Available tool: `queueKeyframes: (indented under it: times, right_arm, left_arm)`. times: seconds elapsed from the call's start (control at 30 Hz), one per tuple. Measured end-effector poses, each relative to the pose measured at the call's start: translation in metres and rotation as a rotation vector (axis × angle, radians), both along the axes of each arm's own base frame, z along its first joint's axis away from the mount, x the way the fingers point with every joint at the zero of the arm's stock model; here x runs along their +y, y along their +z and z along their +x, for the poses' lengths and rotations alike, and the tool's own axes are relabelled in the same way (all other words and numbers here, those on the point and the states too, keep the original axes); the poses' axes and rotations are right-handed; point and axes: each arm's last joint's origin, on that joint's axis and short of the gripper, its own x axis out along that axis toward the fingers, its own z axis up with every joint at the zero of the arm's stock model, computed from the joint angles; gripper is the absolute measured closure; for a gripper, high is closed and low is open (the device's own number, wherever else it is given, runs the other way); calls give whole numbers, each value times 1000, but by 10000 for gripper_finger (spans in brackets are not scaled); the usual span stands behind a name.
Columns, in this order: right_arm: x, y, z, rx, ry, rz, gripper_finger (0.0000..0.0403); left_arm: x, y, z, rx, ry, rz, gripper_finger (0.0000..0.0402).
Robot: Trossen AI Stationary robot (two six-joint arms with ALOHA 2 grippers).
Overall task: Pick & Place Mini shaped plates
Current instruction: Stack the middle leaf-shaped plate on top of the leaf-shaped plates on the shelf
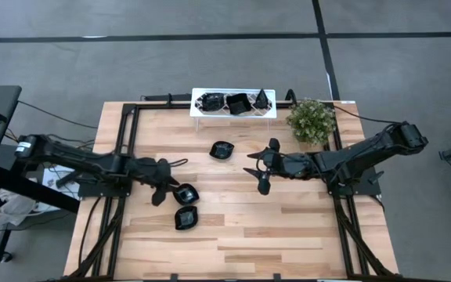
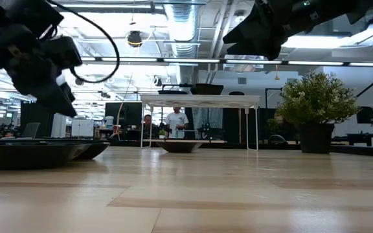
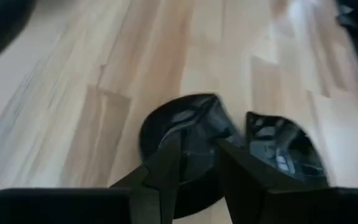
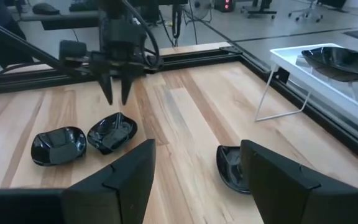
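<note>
Two glossy black mini shaped plates lie side by side on the wooden table at the left of middle. A third plate lies farther back, near the centre. Three more sit in the white tray at the far edge. My left gripper hangs above the table just left of the pair, with its fingers slanting down. They stand a little apart and hold nothing; in the left wrist view both plates show beyond them. My right gripper hovers partly open to the right of the lone plate.
A small green plant in a dark pot stands at the far right, next to the tray, which rests on thin white legs. A black frame runs along the table's edges. Bare wood spreads across the near half.
</note>
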Motion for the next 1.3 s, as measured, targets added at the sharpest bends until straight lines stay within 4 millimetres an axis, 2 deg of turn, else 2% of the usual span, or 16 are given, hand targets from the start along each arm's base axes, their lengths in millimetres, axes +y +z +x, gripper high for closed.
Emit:
queueKeyframes:
  times: [0.2, 0.53, 0.77, 1.07, 1.3]
  right_arm:
    - [0, 0, 0, 1, 2, 0, 173]
    - [0, 0, 0, 4, 4, 0, 173]
    - [0, 0, 0, 5, 4, 0, 173]
    - [0, 0, 0, 3, 4, 0, 173]
    - [0, 0, 0, 3, 4, 0, 173]
  left_arm:
    - [8, -11, 3, 85, 75, -1, 293]
    - [12, -20, 4, 152, 95, -24, 293]
    - [10, -22, 4, 173, 45, -89, 293]
    - [10, -33, 4, 254, 46, -87, 293]
    - [10, -34, 4, 258, 44, -84, 293]
